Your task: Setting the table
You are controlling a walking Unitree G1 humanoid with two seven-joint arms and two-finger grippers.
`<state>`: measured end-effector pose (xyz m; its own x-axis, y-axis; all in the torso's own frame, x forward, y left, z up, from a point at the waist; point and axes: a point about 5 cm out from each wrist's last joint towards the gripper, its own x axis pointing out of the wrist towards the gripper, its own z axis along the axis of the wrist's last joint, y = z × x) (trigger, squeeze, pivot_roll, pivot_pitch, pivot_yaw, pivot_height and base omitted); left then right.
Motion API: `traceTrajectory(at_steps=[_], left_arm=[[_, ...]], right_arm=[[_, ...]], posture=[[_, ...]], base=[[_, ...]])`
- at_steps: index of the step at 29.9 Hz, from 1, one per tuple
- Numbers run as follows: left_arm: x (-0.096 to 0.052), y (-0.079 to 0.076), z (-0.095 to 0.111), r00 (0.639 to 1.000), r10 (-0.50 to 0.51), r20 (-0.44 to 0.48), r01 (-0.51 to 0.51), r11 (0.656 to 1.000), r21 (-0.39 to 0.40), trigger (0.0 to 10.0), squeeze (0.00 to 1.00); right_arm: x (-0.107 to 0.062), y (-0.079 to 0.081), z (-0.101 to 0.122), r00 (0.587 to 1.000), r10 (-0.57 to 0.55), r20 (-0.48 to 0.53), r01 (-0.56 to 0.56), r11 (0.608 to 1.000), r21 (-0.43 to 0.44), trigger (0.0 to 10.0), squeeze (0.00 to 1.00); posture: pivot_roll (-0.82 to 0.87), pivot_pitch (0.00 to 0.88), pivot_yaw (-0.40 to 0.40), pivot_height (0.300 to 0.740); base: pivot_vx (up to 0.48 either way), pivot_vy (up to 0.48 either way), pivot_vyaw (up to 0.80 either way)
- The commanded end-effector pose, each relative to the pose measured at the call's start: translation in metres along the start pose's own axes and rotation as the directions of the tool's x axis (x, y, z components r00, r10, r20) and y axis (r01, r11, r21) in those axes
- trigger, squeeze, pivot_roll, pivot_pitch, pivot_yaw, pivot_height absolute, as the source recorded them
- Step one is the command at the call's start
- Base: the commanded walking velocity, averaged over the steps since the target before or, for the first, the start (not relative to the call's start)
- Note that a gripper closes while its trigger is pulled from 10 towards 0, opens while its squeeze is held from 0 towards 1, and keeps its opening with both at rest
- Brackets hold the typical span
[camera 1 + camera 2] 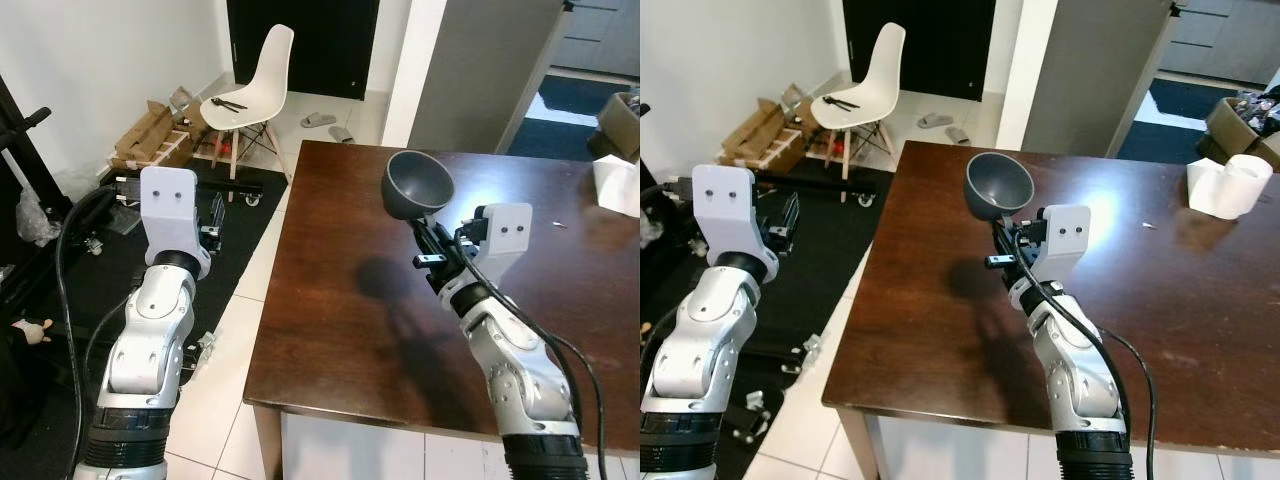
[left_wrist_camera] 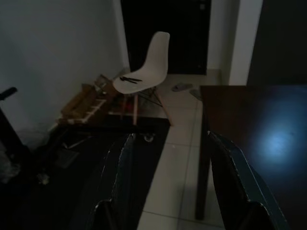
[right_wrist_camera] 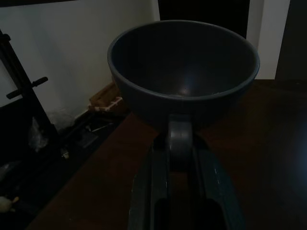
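The right gripper hung above the dark desk, its jaws clamped on the handle of a grey bowl held clear of the wood. The left gripper, jaws parted and empty, hovered over the black mat. Beyond stood a white chair.

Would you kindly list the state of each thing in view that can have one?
bowl: empty, held by its handle above the table, tilted
right gripper: shut on the bowl
left gripper: open, holding nothing, off the table's side
table: not yet set
white chair: upright, dark utensils on its seat
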<state>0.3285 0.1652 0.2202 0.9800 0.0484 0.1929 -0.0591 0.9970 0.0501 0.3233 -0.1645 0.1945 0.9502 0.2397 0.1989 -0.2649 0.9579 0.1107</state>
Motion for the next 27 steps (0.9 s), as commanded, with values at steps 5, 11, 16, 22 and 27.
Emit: traceTrajectory(at_steps=[5, 11, 16, 22, 27], left_arm=[[-0.004, 0.002, -0.007, 0.995, -0.081, -0.064, 0.083, 0.996, 0.018, 10.0, 0.0], [-0.002, 0.001, -0.002, 0.968, -0.232, -0.097, 0.24, 0.968, 0.076, 10.0, 0.0], [0.001, -0.016, 0.007, 0.918, -0.382, -0.103, 0.392, 0.915, 0.098, 10.0, 0.0], [0.001, -0.017, 0.013, 0.908, -0.406, -0.108, 0.416, 0.905, 0.094, 10.0, 0.0], [-0.003, -0.014, 0.015, 0.9, -0.417, -0.126, 0.429, 0.898, 0.098, 10.0, 0.0]], right_arm=[[0.0, -0.005, -0.01, 0.999, -0.04, -0.034, 0.04, 0.999, -0.005, 10.0, 0.0], [0.007, -0.024, -0.014, 0.995, -0.062, -0.081, 0.056, 0.996, -0.073, 10.0, 0.0], [0.01, -0.05, -0.01, 0.992, -0.083, -0.094, 0.069, 0.986, -0.151, 10.0, 0.0], [0.01, -0.048, -0.01, 0.995, -0.049, -0.092, 0.033, 0.986, -0.165, 10.0, 0.0], [0.009, -0.044, -0.02, 0.992, -0.043, -0.116, 0.024, 0.987, -0.16, 10.0, 0.0]], posture=[[-0.02, 0.032, 0.098, 0.74], [-0.01, 0.07, 0.144, 0.74], [0.0, 0.115, 0.177, 0.74], [0.02, 0.142, 0.201, 0.74], [0.04, 0.15, 0.211, 0.74]], base=[[0.0, 0.0, 0.0], [0.0, 0.0, 0.0], [0.0, 0.0, 0.0], [0.0, 0.0, 0.0], [0.0, 0.0, 0.0]])
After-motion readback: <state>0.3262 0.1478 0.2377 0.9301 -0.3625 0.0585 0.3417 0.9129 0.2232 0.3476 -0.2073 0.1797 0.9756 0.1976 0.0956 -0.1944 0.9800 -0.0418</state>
